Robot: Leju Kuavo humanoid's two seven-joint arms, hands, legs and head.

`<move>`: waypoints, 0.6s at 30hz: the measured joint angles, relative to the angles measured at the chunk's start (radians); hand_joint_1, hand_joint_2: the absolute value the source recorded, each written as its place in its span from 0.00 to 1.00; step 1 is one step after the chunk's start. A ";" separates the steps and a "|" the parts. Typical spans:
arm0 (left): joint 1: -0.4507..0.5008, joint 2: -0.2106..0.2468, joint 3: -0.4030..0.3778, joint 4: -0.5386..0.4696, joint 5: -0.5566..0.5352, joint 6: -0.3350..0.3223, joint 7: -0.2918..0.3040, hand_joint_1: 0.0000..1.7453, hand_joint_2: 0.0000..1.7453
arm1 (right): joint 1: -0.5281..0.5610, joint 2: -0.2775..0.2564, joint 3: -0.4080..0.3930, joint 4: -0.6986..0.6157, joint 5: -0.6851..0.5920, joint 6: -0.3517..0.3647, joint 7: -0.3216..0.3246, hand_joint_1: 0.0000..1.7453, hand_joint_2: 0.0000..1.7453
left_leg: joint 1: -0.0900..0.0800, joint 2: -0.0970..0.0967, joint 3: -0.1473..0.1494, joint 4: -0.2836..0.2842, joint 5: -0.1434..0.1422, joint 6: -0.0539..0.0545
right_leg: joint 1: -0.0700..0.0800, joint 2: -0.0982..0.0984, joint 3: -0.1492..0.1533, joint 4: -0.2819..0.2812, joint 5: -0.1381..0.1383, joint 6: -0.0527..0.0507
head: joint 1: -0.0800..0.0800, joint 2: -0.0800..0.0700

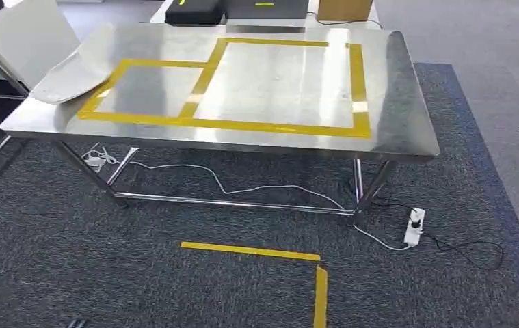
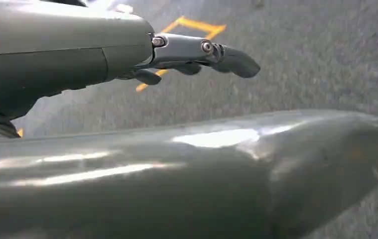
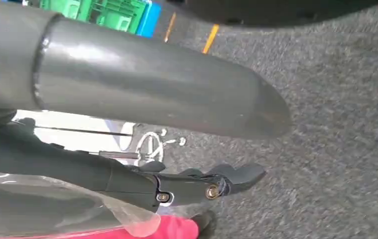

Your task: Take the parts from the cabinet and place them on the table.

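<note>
Beside my hanging right arm, the right hand [image 3: 196, 186] holds nothing, its fingers open. My left hand [image 2: 196, 55] holds nothing, fingers extended and loosely apart above grey carpet [image 2: 301, 59]. Ahead, the steel counter [image 1: 400, 102] carries yellow tape rectangles [image 1: 277, 126].

A workshop or robotics test lab is showing here. A stainless-steel surface [image 1: 393, 102] is standing on grey carpet [image 1: 106, 273], with yellow tape rectangles [image 1: 277, 123] marking zones on its top and more yellow tape [image 1: 319, 287] lying as a corner mark on the floor. A white power strip [image 1: 414, 227] and loose cables are trailing beneath it. Green and blue plastic crates [image 3: 112, 12] are sitting at the room's edge.
</note>
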 joint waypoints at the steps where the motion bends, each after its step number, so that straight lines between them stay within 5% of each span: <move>1: -0.001 -0.005 0.004 0.001 0.000 -0.007 0.005 0.00 0.00 | 0.000 0.000 0.000 0.000 0.000 0.000 -0.002 0.00 0.00 | -0.002 -0.001 0.054 -0.089 -0.030 0.007 | 0.003 0.000 -0.011 0.009 0.005 0.007 | 0.000 0.000; 2: -0.001 -0.010 0.007 0.002 0.001 -0.011 0.010 0.00 0.00 | -0.001 0.000 0.000 0.000 0.000 -0.001 -0.002 0.00 0.00 | -0.006 -0.001 0.073 -0.128 -0.040 0.015 | 0.005 0.000 -0.019 0.013 0.012 0.014 | 0.003 0.000; 5: 0.008 -0.026 0.014 0.011 0.006 -0.030 0.018 0.00 0.00 | 0.002 0.001 0.000 0.000 -0.001 -0.002 -0.006 0.00 0.00 | -0.012 -0.001 0.050 -0.129 -0.019 0.034 | 0.002 -0.001 -0.027 0.006 0.040 0.033 | 0.002 0.000; 6: 0.009 -0.032 0.014 0.014 0.007 -0.033 0.020 0.00 0.00 | 0.004 0.000 0.000 0.000 -0.001 -0.003 -0.008 0.00 0.00 | -0.005 0.005 0.043 -0.137 -0.006 0.043 | -0.001 0.002 -0.033 0.012 0.024 0.039 | -0.001 0.000; 7: 0.008 -0.036 0.015 0.015 0.009 -0.039 0.024 0.00 0.00 | 0.004 0.000 0.000 0.000 0.000 -0.003 -0.008 0.00 0.00 | -0.006 0.006 0.031 -0.136 0.004 0.053 | -0.001 0.007 -0.048 0.034 -0.020 0.042 | 0.002 0.000; 9: 0.010 -0.043 0.019 0.016 0.014 -0.046 0.026 0.00 0.00 | 0.005 0.000 0.000 0.001 0.000 -0.004 -0.011 0.00 0.00 | -0.008 0.006 -0.001 -0.135 0.029 0.060 | -0.001 0.012 -0.095 0.177 -0.143 0.046 | 0.007 0.000; 11: 0.013 -0.048 0.023 0.019 0.015 -0.052 0.027 0.00 0.00 | 0.005 0.000 0.000 0.001 0.001 -0.004 -0.013 0.00 0.00 | -0.010 0.006 -0.034 -0.133 0.053 0.061 | -0.001 0.012 -0.121 0.309 -0.187 0.049 | 0.008 0.000; 13: 0.015 -0.051 0.025 0.022 0.016 -0.053 0.027 0.00 0.00 | 0.006 0.000 0.000 0.001 0.002 -0.005 -0.013 0.00 0.00 | -0.011 0.006 -0.066 -0.131 0.076 0.058 | -0.001 0.012 -0.075 0.289 -0.121 0.047 | 0.008 0.000; 15: 0.016 -0.055 0.030 0.024 0.016 -0.056 0.027 0.00 0.00 | 0.005 0.000 0.000 0.000 0.003 -0.006 -0.013 0.00 0.00 | -0.011 0.006 -0.094 -0.126 0.096 0.052 | 0.000 0.012 0.037 0.137 -0.052 0.041 | 0.008 0.000; 17: 0.018 -0.056 0.031 0.024 0.016 -0.056 0.027 0.00 0.00 | -0.001 0.000 0.000 0.000 0.003 -0.007 -0.014 0.00 0.00 | -0.017 0.005 -0.108 -0.119 0.114 0.042 | 0.003 0.014 0.164 -0.049 -0.086 0.035 | 0.011 0.000; 18: 0.019 -0.056 0.031 0.024 0.016 -0.056 0.027 0.00 0.00 | -0.001 0.001 0.000 0.001 0.003 -0.008 -0.013 0.00 0.00 | -0.017 0.006 -0.111 -0.122 0.131 0.039 | 0.003 0.015 0.167 -0.064 -0.092 0.029 | 0.008 0.000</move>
